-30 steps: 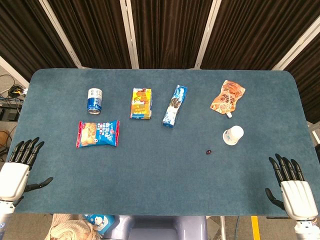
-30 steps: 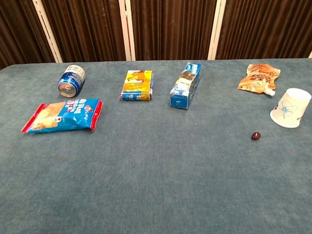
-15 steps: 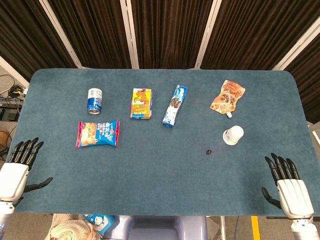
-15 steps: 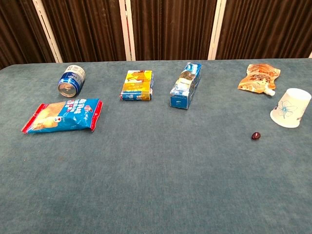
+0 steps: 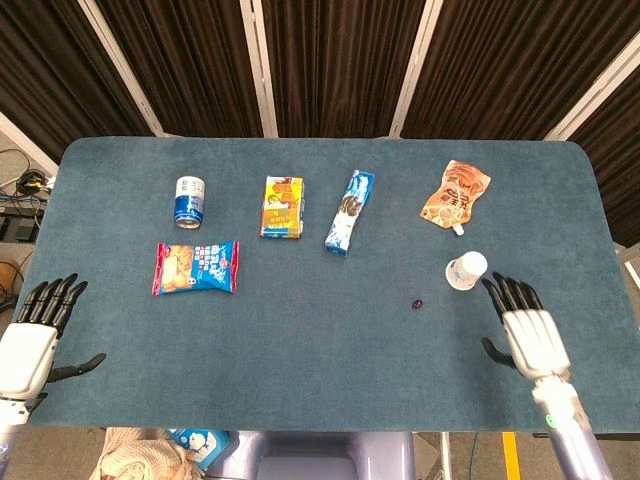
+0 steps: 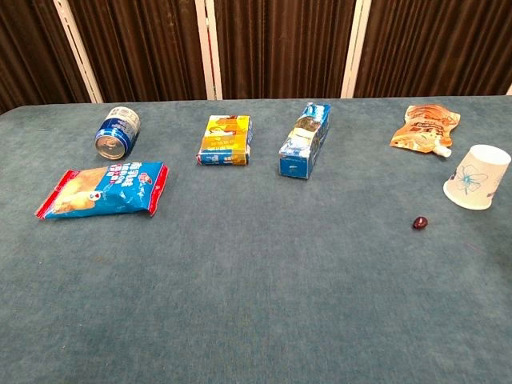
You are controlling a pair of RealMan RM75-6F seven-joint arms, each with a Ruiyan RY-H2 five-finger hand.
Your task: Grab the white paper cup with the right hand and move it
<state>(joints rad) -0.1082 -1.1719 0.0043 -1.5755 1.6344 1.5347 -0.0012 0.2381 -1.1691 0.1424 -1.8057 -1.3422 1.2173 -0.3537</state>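
The white paper cup (image 5: 466,270) (image 6: 478,177), printed with a blue flower, stands upside down on the right of the blue table. My right hand (image 5: 528,335) hovers just near and right of it, fingers spread, holding nothing, a short gap from the cup. At the table's near left corner my left hand (image 5: 34,337) stays with its fingers spread and empty. Neither hand shows in the chest view.
A small dark bead (image 5: 417,303) lies left of the cup. An orange pouch (image 5: 456,195) sits behind it. Further left are a blue-white biscuit box (image 5: 349,212), a yellow carton (image 5: 283,207), a blue can (image 5: 190,201) and a red-blue snack bag (image 5: 196,267).
My right hand has moved forward and left from the near right edge toward the cup. The cup and my left hand have not moved.
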